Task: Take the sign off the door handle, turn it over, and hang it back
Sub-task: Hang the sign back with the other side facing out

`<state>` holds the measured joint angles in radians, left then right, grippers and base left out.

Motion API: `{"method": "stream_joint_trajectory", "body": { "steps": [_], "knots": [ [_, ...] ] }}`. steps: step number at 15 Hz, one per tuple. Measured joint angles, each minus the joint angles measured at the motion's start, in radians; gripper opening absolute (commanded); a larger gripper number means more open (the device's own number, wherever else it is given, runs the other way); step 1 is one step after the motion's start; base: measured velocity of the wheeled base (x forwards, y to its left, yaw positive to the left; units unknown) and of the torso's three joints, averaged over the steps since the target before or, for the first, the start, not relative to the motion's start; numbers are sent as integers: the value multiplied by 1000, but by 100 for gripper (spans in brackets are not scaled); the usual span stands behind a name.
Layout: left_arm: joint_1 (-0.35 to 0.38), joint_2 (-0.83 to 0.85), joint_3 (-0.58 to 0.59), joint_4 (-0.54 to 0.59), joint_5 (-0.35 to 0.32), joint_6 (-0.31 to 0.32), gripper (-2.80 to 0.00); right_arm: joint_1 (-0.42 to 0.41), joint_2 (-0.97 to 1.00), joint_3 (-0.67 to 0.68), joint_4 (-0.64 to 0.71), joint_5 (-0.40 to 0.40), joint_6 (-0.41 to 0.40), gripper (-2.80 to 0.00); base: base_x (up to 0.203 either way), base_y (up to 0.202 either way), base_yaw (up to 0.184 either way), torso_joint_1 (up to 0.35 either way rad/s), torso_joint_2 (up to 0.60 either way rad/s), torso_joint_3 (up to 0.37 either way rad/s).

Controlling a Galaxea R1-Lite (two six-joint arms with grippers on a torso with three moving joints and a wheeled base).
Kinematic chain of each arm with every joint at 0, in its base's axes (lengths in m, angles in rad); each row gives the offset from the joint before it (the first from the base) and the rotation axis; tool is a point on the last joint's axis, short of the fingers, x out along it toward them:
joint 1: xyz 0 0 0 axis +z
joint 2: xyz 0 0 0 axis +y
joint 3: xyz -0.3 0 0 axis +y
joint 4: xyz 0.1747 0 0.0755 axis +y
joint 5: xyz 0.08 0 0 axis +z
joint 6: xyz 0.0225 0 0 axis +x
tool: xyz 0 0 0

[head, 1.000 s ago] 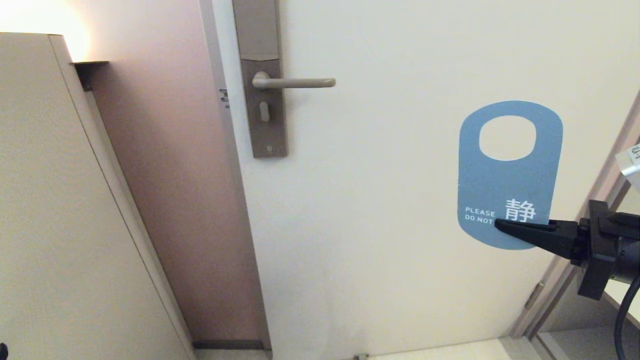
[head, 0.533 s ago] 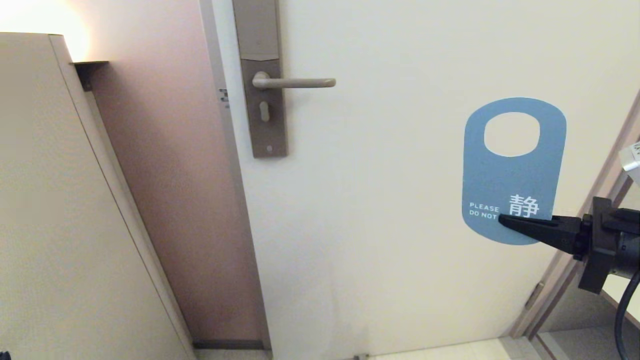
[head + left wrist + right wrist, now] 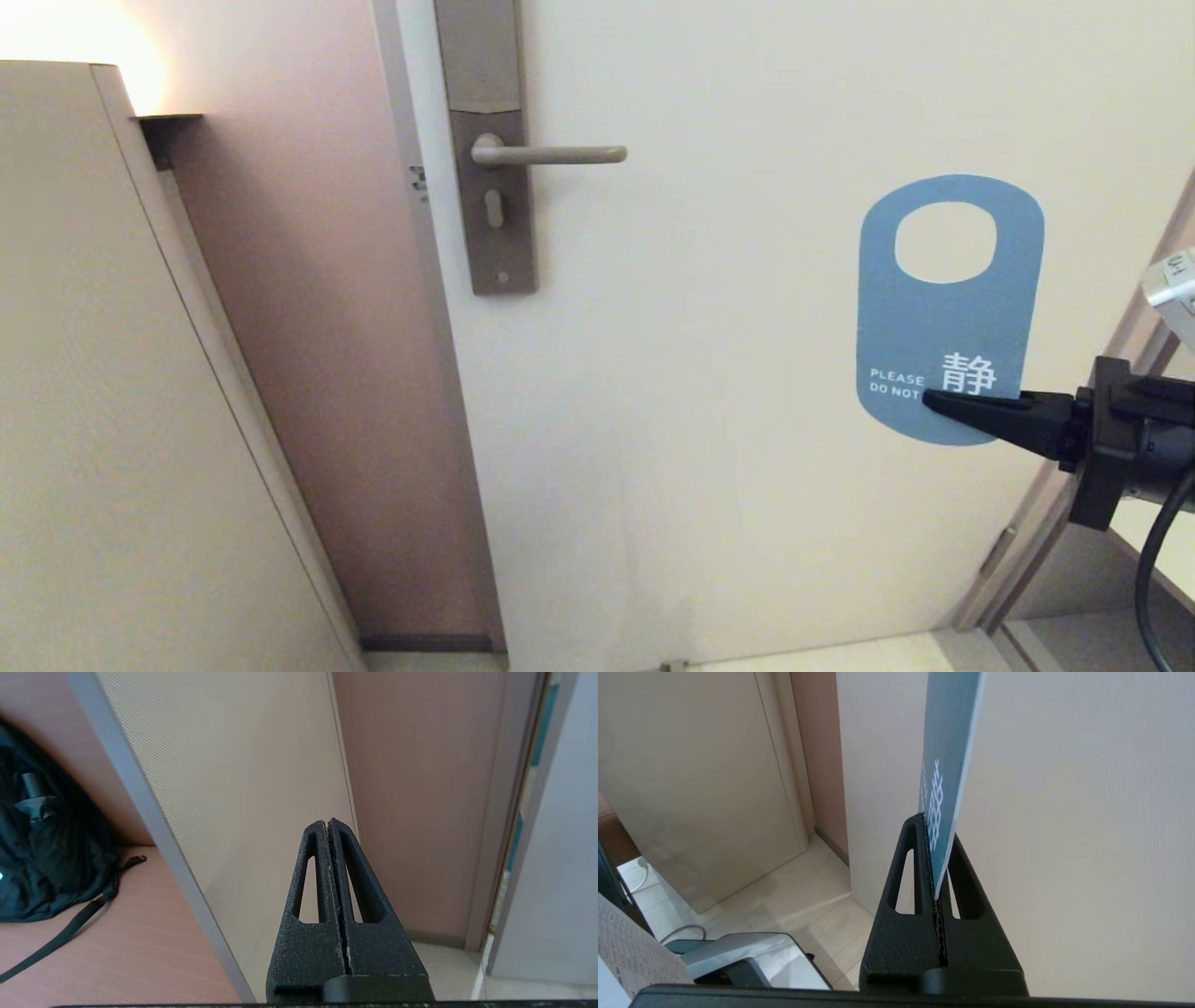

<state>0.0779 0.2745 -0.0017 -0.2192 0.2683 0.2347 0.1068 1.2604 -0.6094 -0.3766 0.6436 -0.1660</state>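
Sign (image 3: 948,322) in the grip of the right gripper (image 3: 934,403), held upright before the pale door (image 3: 728,373), blue face with white lettering turned toward the head camera, oval hole uppermost. Black fingers (image 3: 920,868) pinch the card's lower end edge-on in the right wrist view, clamped tight on it. Door handle (image 3: 551,154) stands bare, well apart to the robot's left and higher than the card, its lever jutting level from the grey-brown backplate (image 3: 495,187). Left gripper (image 3: 331,826) sits out of the head view, clenched on nothing, pointed at a beige panel (image 3: 243,765) near a dark bag (image 3: 46,858).

Judged from this, the card is off and the blue side already faces out, so rehanging looks like the step in hand. Doing it well likely means keeping the sign plumb and flat to the door, lifting the hole level with the lever's free tip, then sliding it sideways along the lever before letting go, since a pinch so low leaves the top free to sway.
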Motion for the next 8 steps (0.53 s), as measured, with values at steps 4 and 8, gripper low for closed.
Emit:
{"method": "stream_joint_trajectory", "body": {
  "steps": [4,8],
  "knots": [
    [0,0,0,-3,37,-36,-280,0,11,-3,0,0,-1,-280,0,0,0,0,0,0],
    [0,0,0,45,69,-63,-280,0,30,-23,-5,0,-3,-280,0,0,0,0,0,0]
  ]
}}
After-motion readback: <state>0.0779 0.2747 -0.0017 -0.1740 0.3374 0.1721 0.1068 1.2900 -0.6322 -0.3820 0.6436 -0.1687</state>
